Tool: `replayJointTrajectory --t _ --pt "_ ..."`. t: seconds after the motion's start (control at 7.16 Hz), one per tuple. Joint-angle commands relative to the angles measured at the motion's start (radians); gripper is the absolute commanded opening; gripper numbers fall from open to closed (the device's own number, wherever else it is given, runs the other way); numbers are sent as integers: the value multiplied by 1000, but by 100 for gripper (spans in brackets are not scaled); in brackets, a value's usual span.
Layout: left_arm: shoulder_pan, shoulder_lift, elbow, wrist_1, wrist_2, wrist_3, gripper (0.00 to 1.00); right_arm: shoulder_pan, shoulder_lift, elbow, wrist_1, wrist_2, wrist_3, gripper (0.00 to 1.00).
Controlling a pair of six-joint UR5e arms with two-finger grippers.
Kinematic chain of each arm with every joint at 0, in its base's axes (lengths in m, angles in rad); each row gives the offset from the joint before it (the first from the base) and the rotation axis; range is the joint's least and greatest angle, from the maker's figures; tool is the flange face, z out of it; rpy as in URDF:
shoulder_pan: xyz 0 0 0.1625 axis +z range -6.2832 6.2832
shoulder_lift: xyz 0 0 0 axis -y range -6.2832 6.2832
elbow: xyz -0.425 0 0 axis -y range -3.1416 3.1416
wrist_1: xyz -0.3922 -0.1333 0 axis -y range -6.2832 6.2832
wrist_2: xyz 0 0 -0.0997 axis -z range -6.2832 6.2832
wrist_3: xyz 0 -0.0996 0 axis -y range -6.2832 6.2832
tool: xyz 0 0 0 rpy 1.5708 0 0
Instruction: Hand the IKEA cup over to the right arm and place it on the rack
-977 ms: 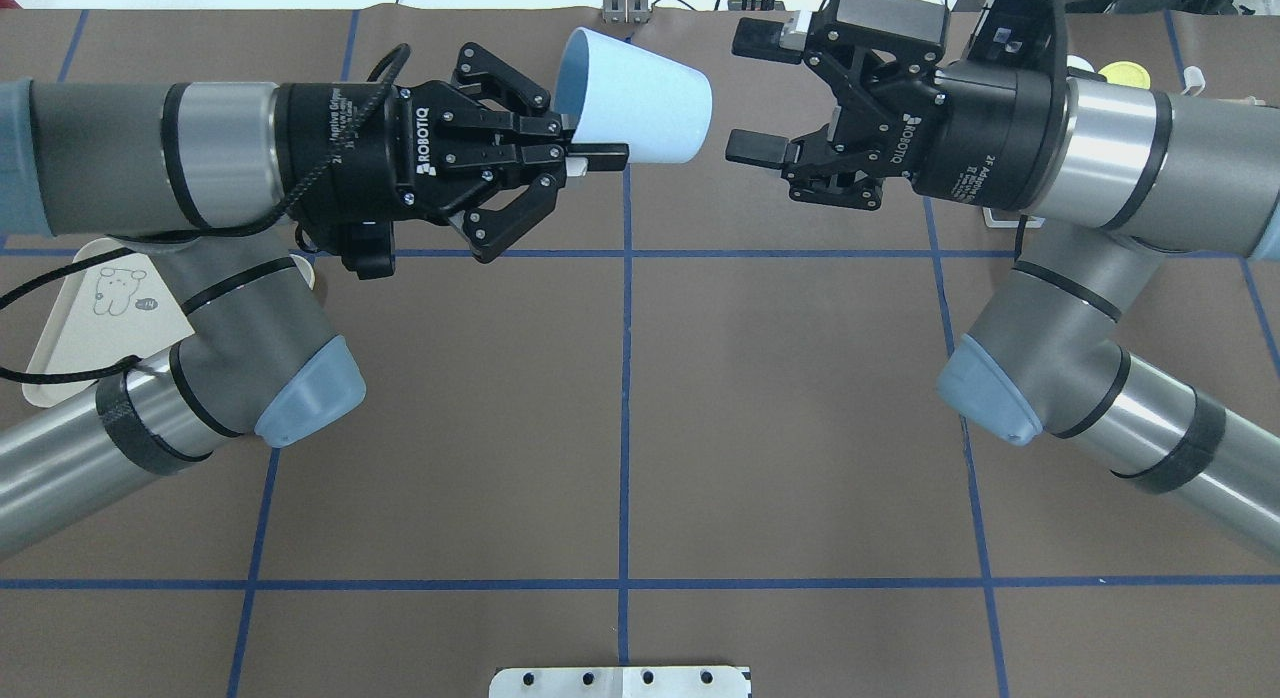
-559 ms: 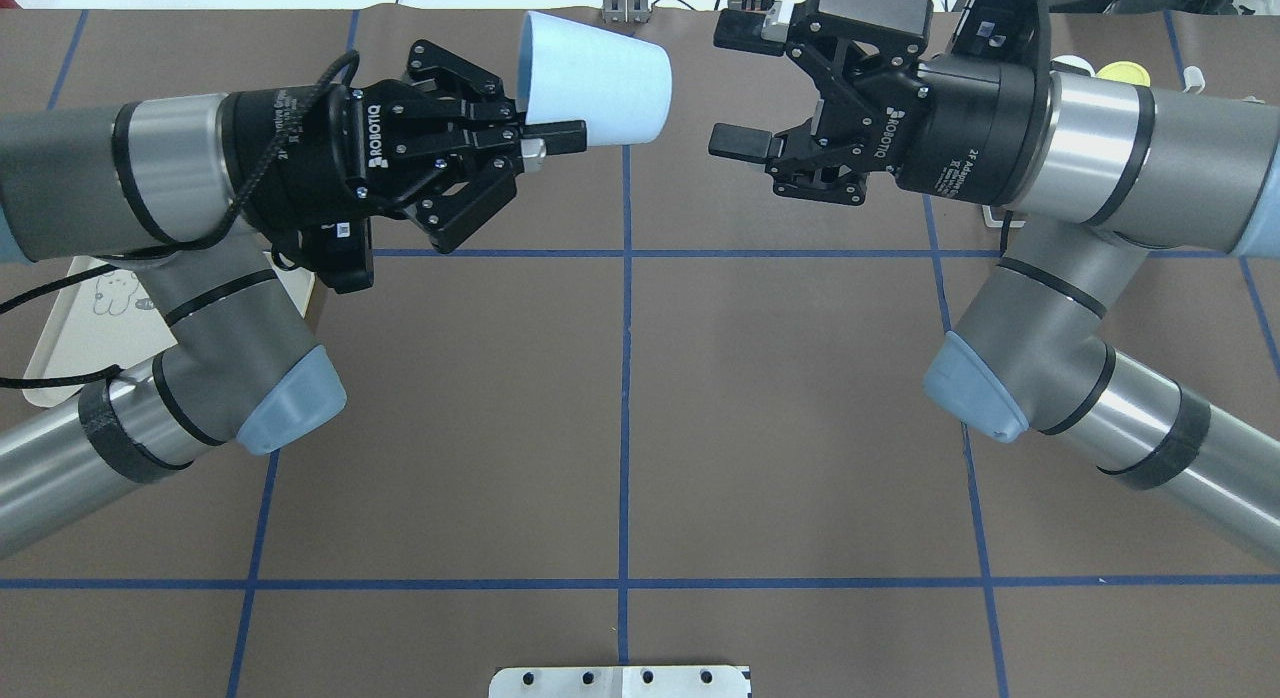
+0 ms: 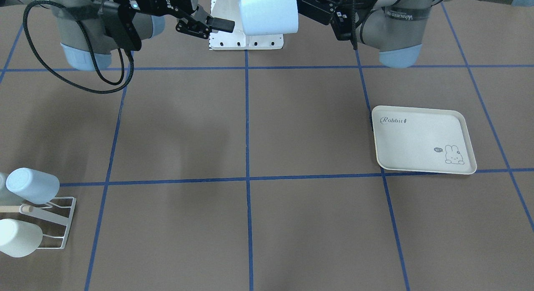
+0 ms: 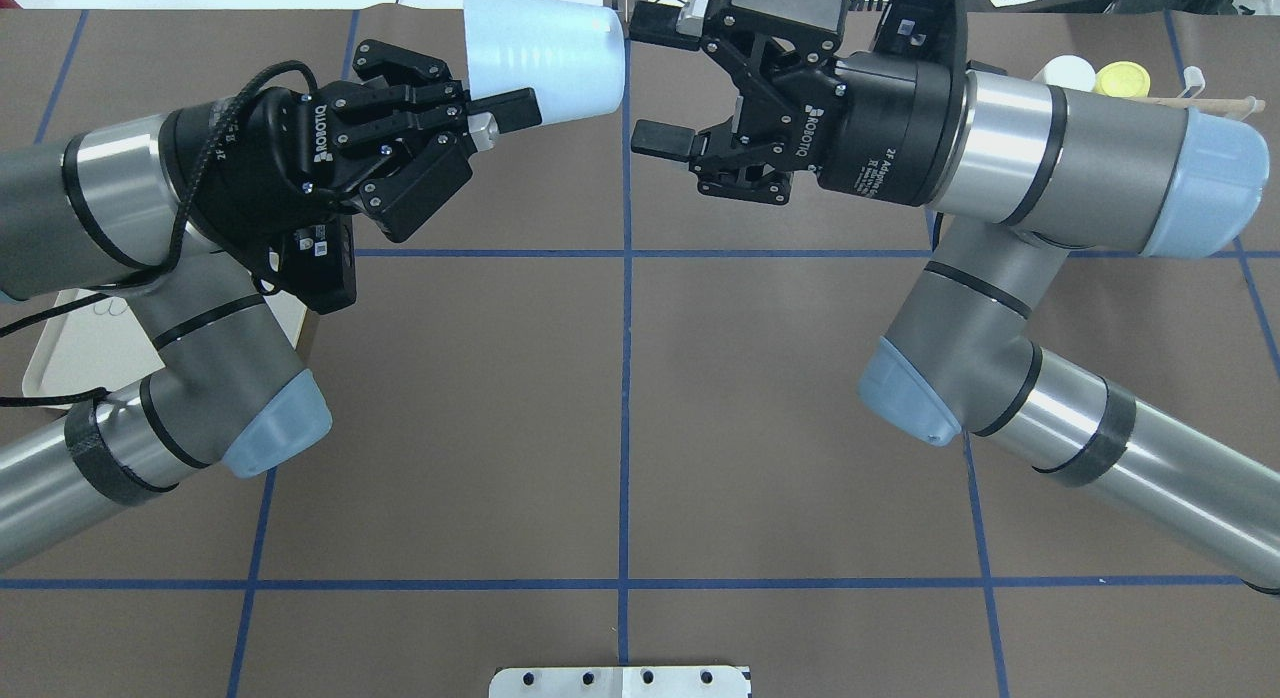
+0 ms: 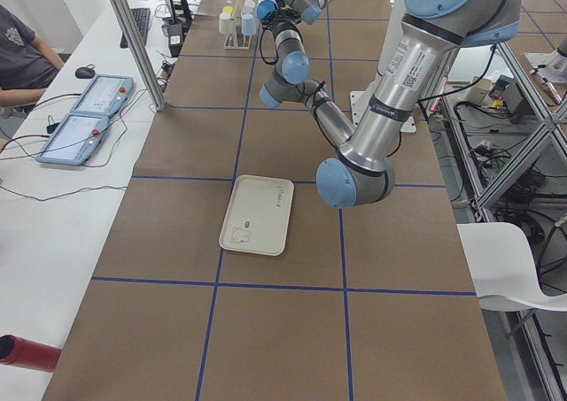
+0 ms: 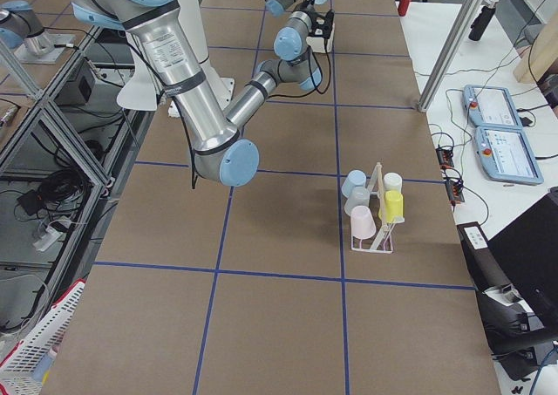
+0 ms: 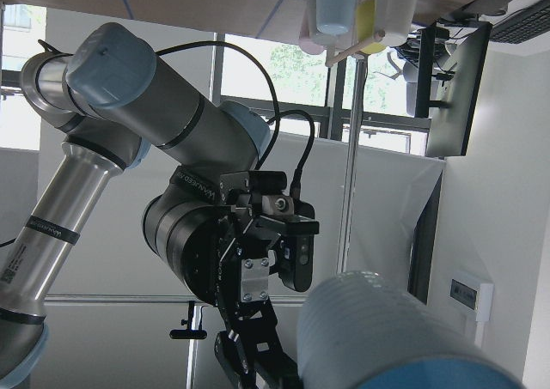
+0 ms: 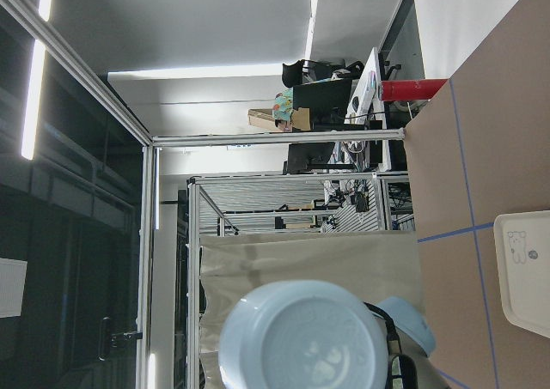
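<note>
overhead exterior view: over the brown table [image 4: 780,428] the left arm [image 4: 110,193] and the right arm [image 4: 1080,153] meet nose to nose near the far edge. on the left arm's side lies a cream rabbit tray [image 3: 417,132], with nothing on it. well apart, at the table's end on the right arm's side, the white wire rack [image 3: 69,222] already carries other cups [image 6: 366,205].

the right gripper [image 4: 657,83] is spread wide and holds nothing. the left gripper [image 4: 505,108] is clamped on the rim wall of the pale blue cup [image 4: 545,58], which is held on its side in the air. its mouth faces the left wrist and its base points at the right gripper. the base sits just beside the right fingertips, not clearly between them. the right wrist-mounted view looks straight at the round base.

the cup looks like thin, stiff plastic, so it is probably light and not fragile. its smooth, tapered wall could let pads slide toward the narrow base if squeezed there. the safer hold is likely across the outside of the body, about midway. that keeps clear of the left fingers at the rim and leaves the mouth free to go over a prong. the left gripper should let go only once the right one is firmly shut.
</note>
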Motion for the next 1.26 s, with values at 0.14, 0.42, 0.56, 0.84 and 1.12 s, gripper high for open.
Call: replayJointTrajectory --t 0.14,0.42,0.56,0.84,1.12 --pt "40 -2 0 -2 20 -2 0 -4 29 -39 36 1 -1 96" --pt "60 -4 -9 -2 20 -2 0 -4 34 -42 36 8 -1 96" --pt "61 -2 -14 -2 20 -2 0 -4 34 -48 36 8 -1 96" --pt "63 1 -20 -3 20 -2 0 -4 38 -50 36 10 -1 96" --pt "64 -1 -19 -3 20 -2 0 -7 43 -50 38 11 -1 86"
